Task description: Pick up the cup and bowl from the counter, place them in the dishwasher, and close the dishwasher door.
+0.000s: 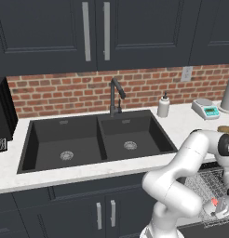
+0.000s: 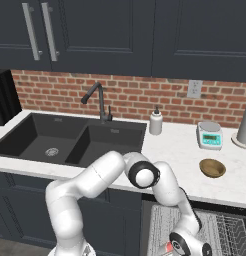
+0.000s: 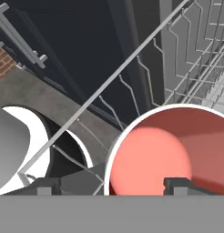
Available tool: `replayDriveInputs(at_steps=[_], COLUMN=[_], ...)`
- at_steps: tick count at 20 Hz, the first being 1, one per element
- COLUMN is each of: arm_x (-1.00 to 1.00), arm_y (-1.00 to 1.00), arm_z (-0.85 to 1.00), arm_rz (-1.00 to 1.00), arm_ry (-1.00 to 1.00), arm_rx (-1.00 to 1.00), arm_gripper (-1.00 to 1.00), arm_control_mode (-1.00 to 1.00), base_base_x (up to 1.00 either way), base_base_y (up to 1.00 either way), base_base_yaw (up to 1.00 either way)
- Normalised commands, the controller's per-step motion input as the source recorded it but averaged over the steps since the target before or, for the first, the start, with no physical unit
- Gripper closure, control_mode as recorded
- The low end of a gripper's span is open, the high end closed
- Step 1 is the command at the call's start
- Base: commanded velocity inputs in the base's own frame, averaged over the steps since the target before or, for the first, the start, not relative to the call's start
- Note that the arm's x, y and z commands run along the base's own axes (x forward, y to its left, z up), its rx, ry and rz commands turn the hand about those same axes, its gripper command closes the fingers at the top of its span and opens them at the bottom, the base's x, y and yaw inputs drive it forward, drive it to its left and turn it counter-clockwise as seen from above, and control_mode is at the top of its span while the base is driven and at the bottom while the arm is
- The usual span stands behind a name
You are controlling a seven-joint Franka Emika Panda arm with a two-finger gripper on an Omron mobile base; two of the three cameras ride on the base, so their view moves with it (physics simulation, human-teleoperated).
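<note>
Cup [image 3: 170, 152] — down in the dishwasher [image 2: 160, 220] wire rack [image 1: 207, 183], near its front left corner. Gripper [image 3: 114, 184] spread wide astride the rim, apparently gripping nothing. Best withdrawn straight up, clear of tines. Bowl [image 2: 212, 168] waiting near the worktop [image 2: 180, 150] front edge.

Down at the lower right of the left base view, the wire rack [image 1: 207, 183] crowds in around the end effector [image 1: 222, 208], tines rising on every side. In the hand view the cup [image 3: 170, 150] blocks the lower right, rack wires [image 3: 132, 68] cutting diagonally across the middle. Up on the surface [image 2: 180, 150], open white stone lies between the soap bottle [image 2: 155, 121], the scale [image 2: 210, 135] and the bowl [image 2: 212, 168].
</note>
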Motion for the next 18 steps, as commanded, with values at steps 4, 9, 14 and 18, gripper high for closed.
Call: replayDriveInputs(at_steps=[4, 9, 14, 18], arm_x=[-0.05, -0.11, -0.18, -0.35], arm_y=[-0.03, 0.00, 0.00, 0.00], arm_z=[0.19, 0.61, 0.82, 0.96], arm_rz=[-0.02, -0.04, -0.03, -0.02], arm_ry=[0.00, 0.00, -0.02, -0.01], arm_rx=[-0.04, -0.16, -0.18, -0.23], arm_gripper=[-1.00, -1.00, -1.00, -1.00], arm_control_mode=[-1.00, -1.00, -1.00, -1.00], base_base_x=[0.00, 0.00, 0.00, 0.00], base_base_y=[0.00, 0.00, 0.00, 0.00], base_base_yaw=[0.00, 0.00, 0.00, 0.00])
